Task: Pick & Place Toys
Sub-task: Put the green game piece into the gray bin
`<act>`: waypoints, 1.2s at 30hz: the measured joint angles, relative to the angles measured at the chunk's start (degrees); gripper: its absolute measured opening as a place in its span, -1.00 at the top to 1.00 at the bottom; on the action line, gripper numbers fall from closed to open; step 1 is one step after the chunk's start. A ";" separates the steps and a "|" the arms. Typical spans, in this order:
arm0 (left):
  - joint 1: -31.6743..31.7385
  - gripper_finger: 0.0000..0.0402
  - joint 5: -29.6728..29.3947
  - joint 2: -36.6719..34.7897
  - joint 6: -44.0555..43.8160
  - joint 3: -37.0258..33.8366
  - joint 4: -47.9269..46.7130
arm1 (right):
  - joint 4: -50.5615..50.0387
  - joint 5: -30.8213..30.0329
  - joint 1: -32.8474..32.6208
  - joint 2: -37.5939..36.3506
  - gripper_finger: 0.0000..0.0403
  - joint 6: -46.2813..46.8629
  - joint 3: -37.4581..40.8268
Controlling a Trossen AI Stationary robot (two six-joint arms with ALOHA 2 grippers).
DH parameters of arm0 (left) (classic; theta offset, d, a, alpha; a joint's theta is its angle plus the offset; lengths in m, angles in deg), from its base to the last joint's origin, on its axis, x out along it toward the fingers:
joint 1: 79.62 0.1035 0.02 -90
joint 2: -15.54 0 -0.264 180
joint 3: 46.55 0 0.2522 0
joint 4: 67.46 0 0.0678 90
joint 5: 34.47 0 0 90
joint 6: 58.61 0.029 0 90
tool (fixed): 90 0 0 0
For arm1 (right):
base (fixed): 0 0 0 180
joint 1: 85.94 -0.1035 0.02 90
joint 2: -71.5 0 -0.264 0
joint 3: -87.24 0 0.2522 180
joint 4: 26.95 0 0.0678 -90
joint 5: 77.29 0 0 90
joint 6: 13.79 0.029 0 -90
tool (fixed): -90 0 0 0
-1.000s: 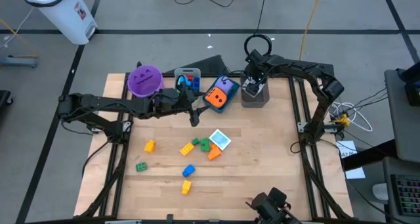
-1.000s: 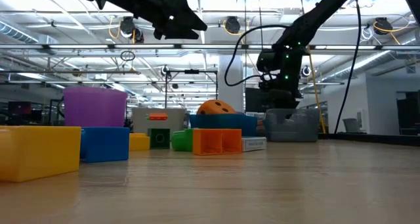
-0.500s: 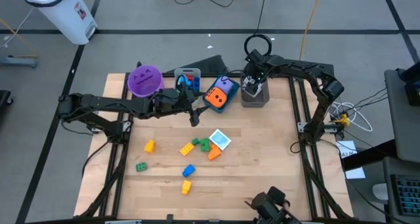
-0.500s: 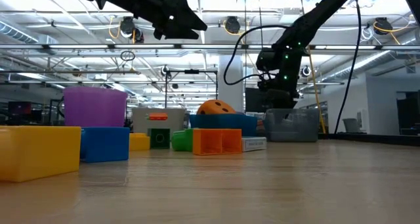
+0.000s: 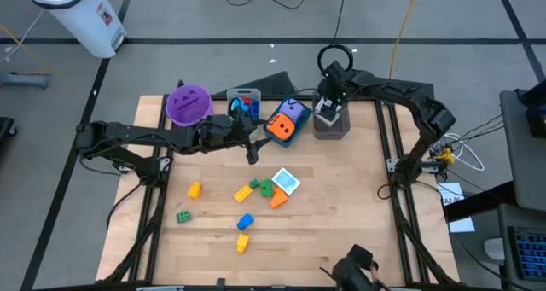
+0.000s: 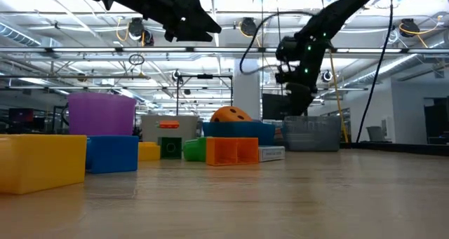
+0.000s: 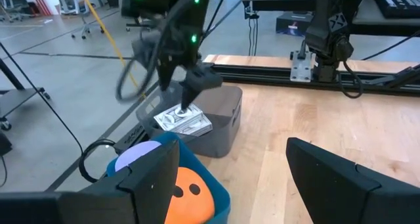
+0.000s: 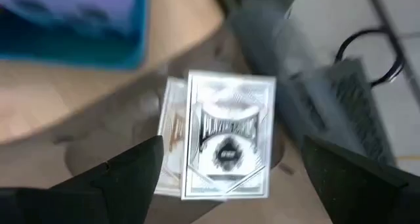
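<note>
1. Your right tool (image 5: 328, 108) hangs just above the grey bin (image 5: 332, 125) at the far edge of the desk (image 5: 341, 206). Its fingers stand spread and nothing is between them.
2. Inside that grey bin lie white-grey printed card boxes (image 8: 228, 136). In the right wrist view one lies face up straight under the tool with a second one beside it. The view is blurred, so you cannot read the print with any certainty.
3. Your left tool (image 5: 252, 146) is raised off the desk near its middle, just short of the blue bin (image 5: 286, 125). Its fingers (image 7: 147, 178) are parted wide and hold nothing.
4. The blue bin holds an orange dotted die (image 5: 280, 125) and a purple die (image 5: 293, 110), touching each other.
5. A clear bin (image 5: 243, 101) sits between the purple cup (image 5: 188, 104) and the blue bin. Red and blue pieces show inside it.
6. Loose on the desk nearer you:
   - a cluster of one yellow brick (image 5: 244, 191), green brick (image 5: 265, 188), orange brick (image 5: 279, 199) and a flat white and light-blue card box, packed close together;
   - a blue brick (image 5: 246, 221) and a second yellow brick (image 5: 242, 241) below that cluster;
   - an orange-yellow brick (image 5: 194, 189) and a lone green brick (image 5: 183, 216) off toward the left arm's side, well apart from the cluster.
</note>
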 joint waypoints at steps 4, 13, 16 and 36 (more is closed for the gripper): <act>0.00 -0.44 -0.04 0.00 1.94 0.00 0.00 | 0.91 3.68 -1.16 -5.46 -0.73 1.46 0.00; -1.40 -0.44 4.12 0.00 5.53 0.00 0.34 | 8.76 25.53 -6.98 -13.63 -0.73 13.47 0.05; -2.43 -0.44 4.76 0.00 6.01 0.02 -1.58 | 11.59 27.12 -11.42 -14.38 -0.73 16.93 2.20; -18.22 -0.44 1.62 0.00 -18.05 0.02 -28.82 | 75.20 -5.86 -57.77 -15.15 -0.73 22.43 39.76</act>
